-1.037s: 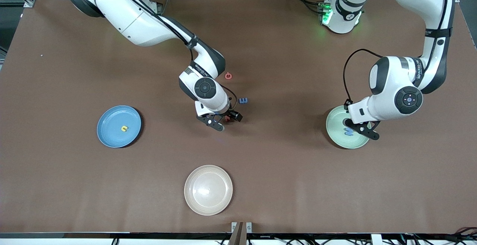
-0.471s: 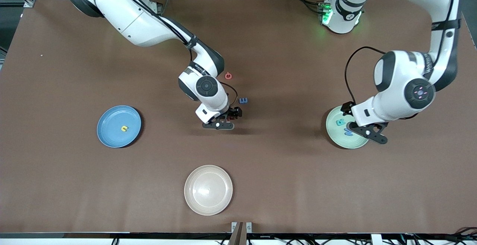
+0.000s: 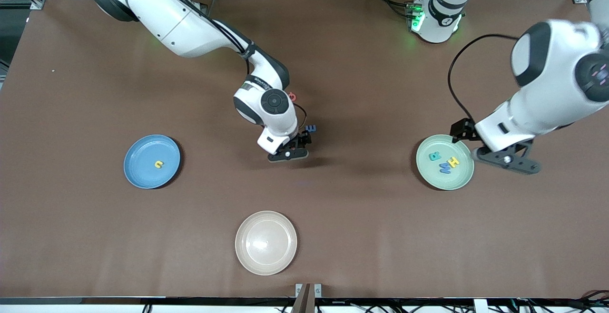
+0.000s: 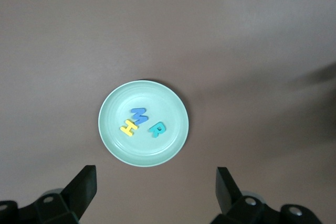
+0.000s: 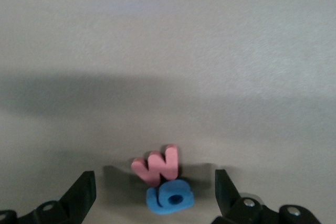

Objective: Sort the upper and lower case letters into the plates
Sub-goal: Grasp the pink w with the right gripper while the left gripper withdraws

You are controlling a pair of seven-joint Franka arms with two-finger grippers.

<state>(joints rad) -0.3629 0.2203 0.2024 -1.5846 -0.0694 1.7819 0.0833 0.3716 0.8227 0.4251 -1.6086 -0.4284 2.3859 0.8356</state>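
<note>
Hidden in the front view under the right gripper (image 3: 288,154): a red letter (image 5: 156,166) and a blue letter (image 5: 169,198), found only in the right wrist view, touching, midway between the open jaws. Partly covered by the right arm's wrist: a red ring letter (image 3: 292,96) and a blue letter E (image 3: 311,128). Blurred and cut off at the edge: left arm's upper part. Too small to read: yellow letter (image 3: 158,164) in the blue plate (image 3: 138,176).

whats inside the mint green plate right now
The mint green plate holds three letters: a teal R, a blue M and a yellow H. Nothing covers the plate.
</note>
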